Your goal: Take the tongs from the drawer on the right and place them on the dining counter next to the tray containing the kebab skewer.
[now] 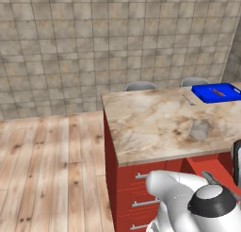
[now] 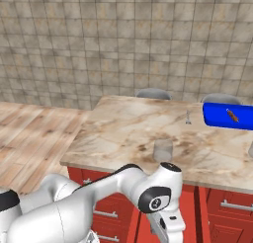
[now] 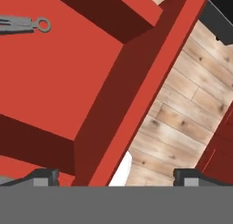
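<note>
I am reaching for the tongs (image 3: 22, 25), which lie in the far corner of the open drawer (image 3: 59, 77), and my end effector (image 3: 116, 176) is wide and empty above its wall, so next I must move over them.

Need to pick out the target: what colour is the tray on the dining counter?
Bright blue; the tray shows best in the left base view, at the counter's far right.
</note>
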Robot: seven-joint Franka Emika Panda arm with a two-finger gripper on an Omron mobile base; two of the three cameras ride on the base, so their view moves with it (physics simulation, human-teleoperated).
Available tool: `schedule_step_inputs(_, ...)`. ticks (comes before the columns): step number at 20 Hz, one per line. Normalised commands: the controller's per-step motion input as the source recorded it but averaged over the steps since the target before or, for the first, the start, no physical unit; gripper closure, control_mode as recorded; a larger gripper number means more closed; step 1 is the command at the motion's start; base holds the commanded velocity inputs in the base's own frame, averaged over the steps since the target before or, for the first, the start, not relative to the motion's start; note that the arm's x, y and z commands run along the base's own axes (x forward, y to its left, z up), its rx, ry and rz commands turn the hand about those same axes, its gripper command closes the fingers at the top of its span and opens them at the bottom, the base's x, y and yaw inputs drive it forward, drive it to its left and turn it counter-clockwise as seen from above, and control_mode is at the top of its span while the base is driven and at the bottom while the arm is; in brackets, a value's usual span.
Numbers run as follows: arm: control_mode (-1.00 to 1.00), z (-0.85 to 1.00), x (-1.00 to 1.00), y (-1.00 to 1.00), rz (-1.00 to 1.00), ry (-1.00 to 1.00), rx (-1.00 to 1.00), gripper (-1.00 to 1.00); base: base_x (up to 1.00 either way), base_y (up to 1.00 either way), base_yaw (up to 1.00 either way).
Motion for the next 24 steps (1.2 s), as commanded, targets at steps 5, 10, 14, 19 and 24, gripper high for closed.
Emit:
schedule_step_inputs(5, -1.0, 0.0, 0.07, 0.02, 0.13, -0.2, 0.0, -1.0, 0.0, 0.0, 0.0)
schedule_step_inputs(10, -1.0, 0.0, 0.13, 0.08, 0.18, -0.04, 0.0, -1.0, 0.0, 0.0, 0.0)
schedule_step_inputs(14, -1.0, 0.0, 0.03, 0.06, 0.16, 0.0, 0.0, -1.0, 0.0, 0.0, 0.0)
schedule_step_inputs(19, -1.0, 0.0, 0.0, 0.03, 0.16, 0.0, 0.0, -1.0, 0.0, 0.0, 0.0)
schedule_step_inputs(24, -1.0, 0.0, 0.02, 0.01, 0.21, 0.0, 0.0, -1.0, 0.0, 0.0, 0.0)
